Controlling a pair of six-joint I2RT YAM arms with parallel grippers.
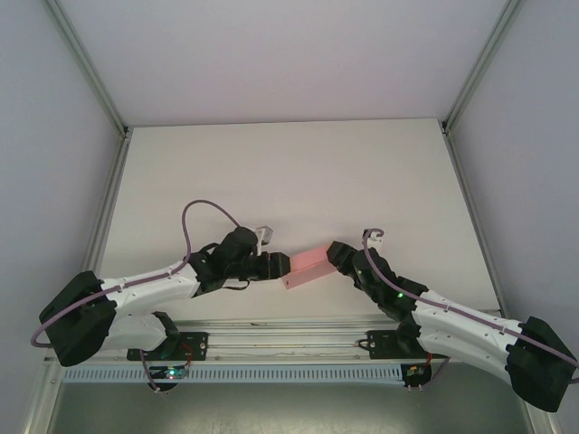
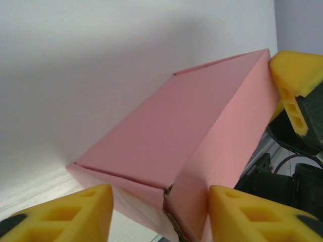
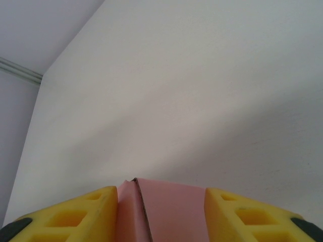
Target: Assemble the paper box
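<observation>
The pink paper box (image 1: pixel 308 264) is folded into a small rectangular shape and is held above the table's near part, between both arms. My left gripper (image 1: pixel 279 267) is on its left end. In the left wrist view the yellow fingers (image 2: pixel 81 212) stand on either side of the paper box (image 2: pixel 202 126), against its sides; a seam at the near corner gapes slightly. My right gripper (image 1: pixel 333 253) is shut on the right end. In the right wrist view the paper box (image 3: pixel 171 212) fills the gap between my right gripper (image 3: pixel 161 201) pads, and one edge of a flap shows.
The white table (image 1: pixel 289 172) stretches away behind the box. Grey walls and aluminium posts (image 1: pixel 101 99) close in the left, right and back. A metal rail (image 1: pixel 289 339) runs along the near edge between the arm bases.
</observation>
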